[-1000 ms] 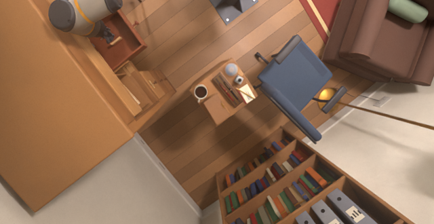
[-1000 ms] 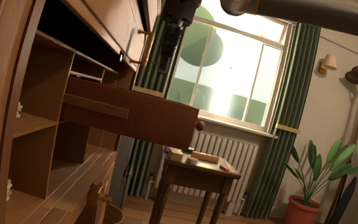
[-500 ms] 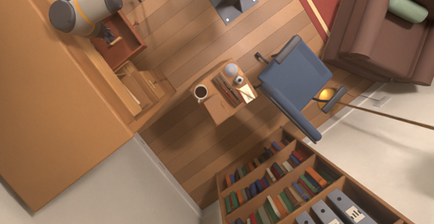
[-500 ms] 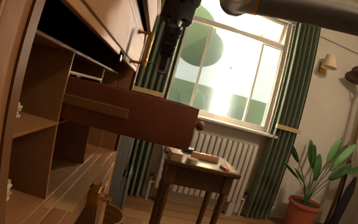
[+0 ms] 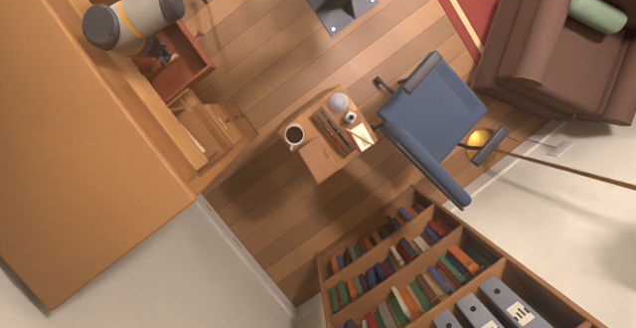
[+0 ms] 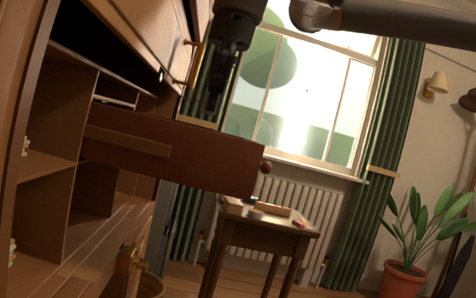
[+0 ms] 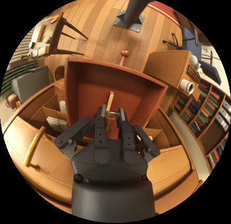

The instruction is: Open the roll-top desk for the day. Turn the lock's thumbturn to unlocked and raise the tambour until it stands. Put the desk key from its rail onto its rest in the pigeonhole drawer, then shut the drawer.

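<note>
The desk key (image 7: 111,114) is held in my closed gripper (image 7: 111,113), above the open pigeonhole drawer (image 7: 111,95). The drawer is reddish brown and pulled well out of the desk, with a round knob (image 7: 124,53) on its front. A pale wooden strip, the key's rest (image 7: 109,110), lies along the drawer floor right under the key. From the second side camera my gripper (image 6: 210,107) hangs just over the drawer's (image 6: 173,151) top edge. The tambour stands raised, its brass handle (image 7: 33,147) beside my wrist.
The roll-top desk (image 5: 74,134) fills the left, with open pigeonholes around the drawer. A small side table (image 5: 325,136) with a mug stands on the floor beyond. A blue chair (image 5: 432,119) and a bookcase (image 5: 427,268) stand further off.
</note>
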`<state>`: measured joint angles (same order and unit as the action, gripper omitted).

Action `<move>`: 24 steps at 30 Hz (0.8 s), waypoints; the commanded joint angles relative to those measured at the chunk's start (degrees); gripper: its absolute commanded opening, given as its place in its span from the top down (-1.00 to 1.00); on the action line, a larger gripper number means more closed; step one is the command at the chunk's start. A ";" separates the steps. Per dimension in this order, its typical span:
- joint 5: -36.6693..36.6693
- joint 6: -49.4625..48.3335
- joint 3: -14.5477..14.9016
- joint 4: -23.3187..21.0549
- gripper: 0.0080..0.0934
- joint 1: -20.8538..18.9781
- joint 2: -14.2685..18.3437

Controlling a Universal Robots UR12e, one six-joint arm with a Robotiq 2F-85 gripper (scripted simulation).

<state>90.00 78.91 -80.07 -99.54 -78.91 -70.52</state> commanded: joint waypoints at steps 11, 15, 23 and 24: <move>0.00 0.00 -2.63 -3.34 1.00 0.00 0.61; 0.00 0.00 -3.35 -4.30 1.00 0.00 0.82; 0.00 0.00 -4.14 -5.37 1.00 0.00 1.07; 0.00 0.00 -4.18 -5.42 1.00 0.00 1.09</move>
<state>90.00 78.91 -84.35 -104.96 -78.91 -69.37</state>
